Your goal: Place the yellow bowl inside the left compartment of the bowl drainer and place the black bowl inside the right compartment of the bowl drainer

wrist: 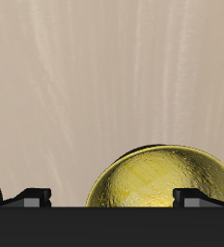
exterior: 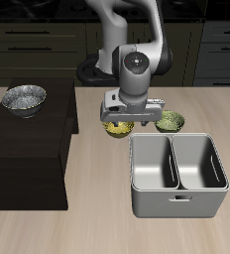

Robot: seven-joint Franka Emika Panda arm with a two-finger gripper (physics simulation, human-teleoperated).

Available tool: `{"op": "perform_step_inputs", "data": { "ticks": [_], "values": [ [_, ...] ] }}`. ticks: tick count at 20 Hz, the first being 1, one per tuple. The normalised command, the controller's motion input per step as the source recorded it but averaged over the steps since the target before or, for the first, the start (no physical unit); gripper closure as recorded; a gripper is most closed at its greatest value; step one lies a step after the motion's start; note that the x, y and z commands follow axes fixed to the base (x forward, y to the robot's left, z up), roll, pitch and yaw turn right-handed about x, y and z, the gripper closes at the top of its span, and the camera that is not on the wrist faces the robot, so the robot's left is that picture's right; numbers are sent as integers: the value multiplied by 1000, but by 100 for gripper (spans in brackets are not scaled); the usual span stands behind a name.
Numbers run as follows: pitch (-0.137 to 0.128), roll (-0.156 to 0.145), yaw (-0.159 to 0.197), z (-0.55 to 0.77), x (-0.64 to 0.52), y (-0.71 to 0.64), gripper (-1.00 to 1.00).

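We hold the gripper [exterior: 123, 121] spread over the yellow bowl [wrist: 168, 179] behind the drainer [exterior: 177, 179]; both wells empty, neither bowl placed.

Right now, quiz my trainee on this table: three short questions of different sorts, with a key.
1. True or false: the black bowl sits inside the bowl drainer.
2. Which bowl lies directly below the gripper? A) olive-green bowl B) yellow bowl C) black bowl
3. Fill in: both wells of the bowl drainer hold ____ bowls.

Key:
1. False; it rests on the dark cabinet, apart from the drainer.
2. B; the wrist view shows the open fingers over the yellow bowl, not gripping it.
3. No.
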Motion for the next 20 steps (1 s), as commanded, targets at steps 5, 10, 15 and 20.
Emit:
{"op": "perform_step_inputs", "data": {
  "ticks": [5, 10, 15, 20],
  "values": [
    [11, 52, -25, -165, -16, 96, 100],
    [9, 23, -19, -32, -29, 53, 100],
    [-16, 19, -10, 123, -48, 29, 100],
    [-11, 5, -1, 70, -36, 0, 100]
  ]
}}
